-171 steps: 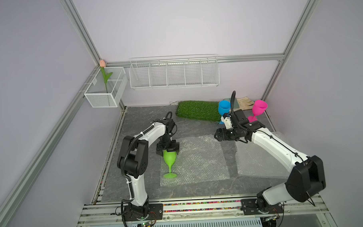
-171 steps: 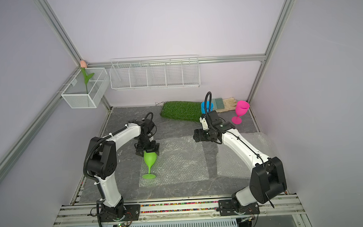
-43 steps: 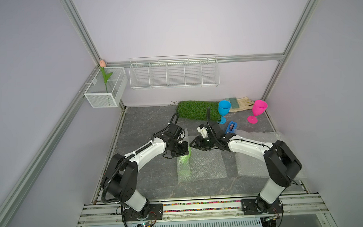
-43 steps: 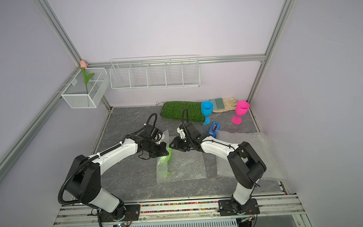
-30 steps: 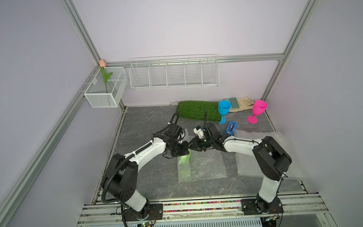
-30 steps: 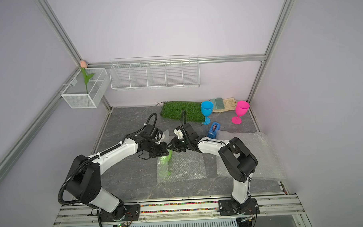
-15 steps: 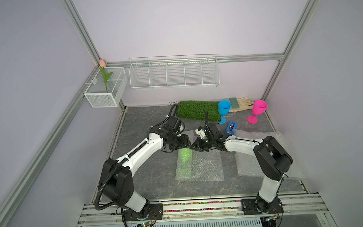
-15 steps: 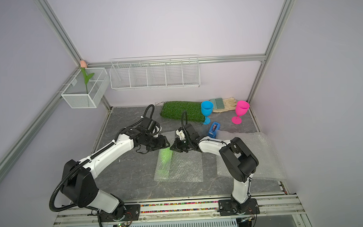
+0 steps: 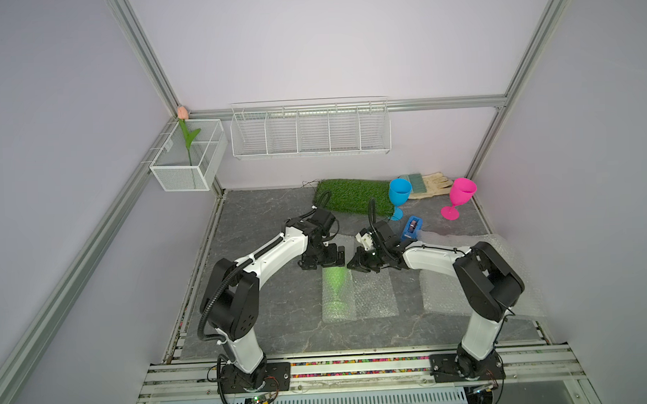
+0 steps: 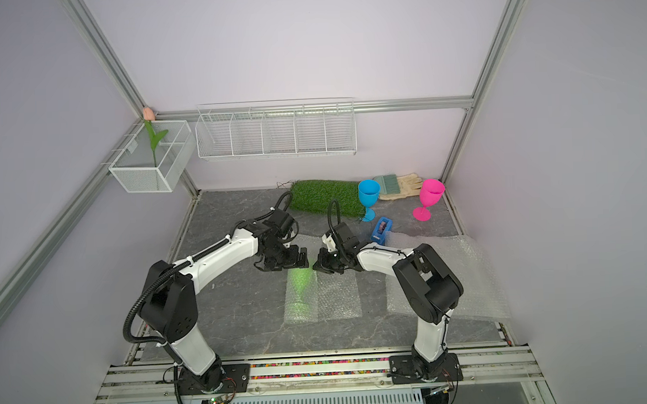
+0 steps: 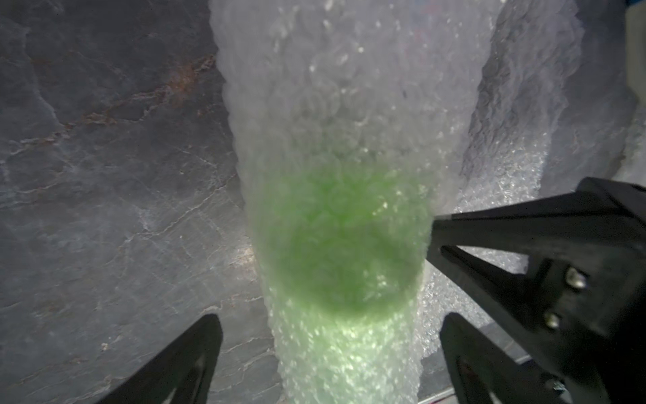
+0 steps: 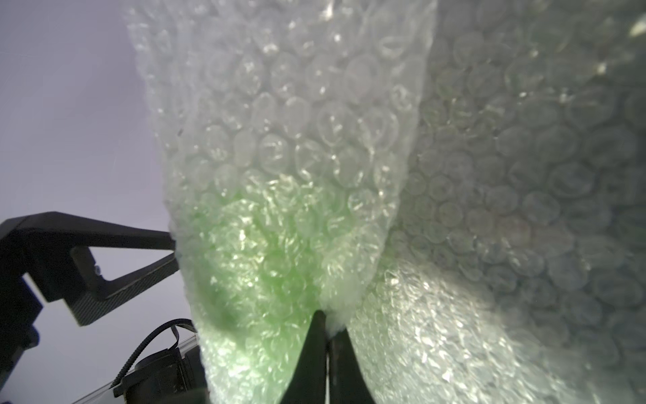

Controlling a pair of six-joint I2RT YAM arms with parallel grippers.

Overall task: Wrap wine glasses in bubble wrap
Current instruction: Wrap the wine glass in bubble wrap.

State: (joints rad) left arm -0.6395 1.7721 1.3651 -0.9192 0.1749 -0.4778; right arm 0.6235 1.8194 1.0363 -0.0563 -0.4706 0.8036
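Green glass (image 9: pixel 335 282) likely light, bubble wrap (image 9: pixel 375 293) soft and springy, so hold the wrap's edge: right gripper (image 12: pixel 327 325) pinches it shut beside the glass, left gripper (image 11: pixel 328 318) open astride it.

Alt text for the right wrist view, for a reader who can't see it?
The right gripper, jaws shut, pinches a fold of bubble wrap wrapped over the lime green goblet, whose colour glows through the bubbles. A pale lilac wall shows beside it.

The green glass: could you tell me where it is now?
In both top views the green glass lies mid-floor, rolled in the bubble wrap, bowl beside the left claw and right claw.
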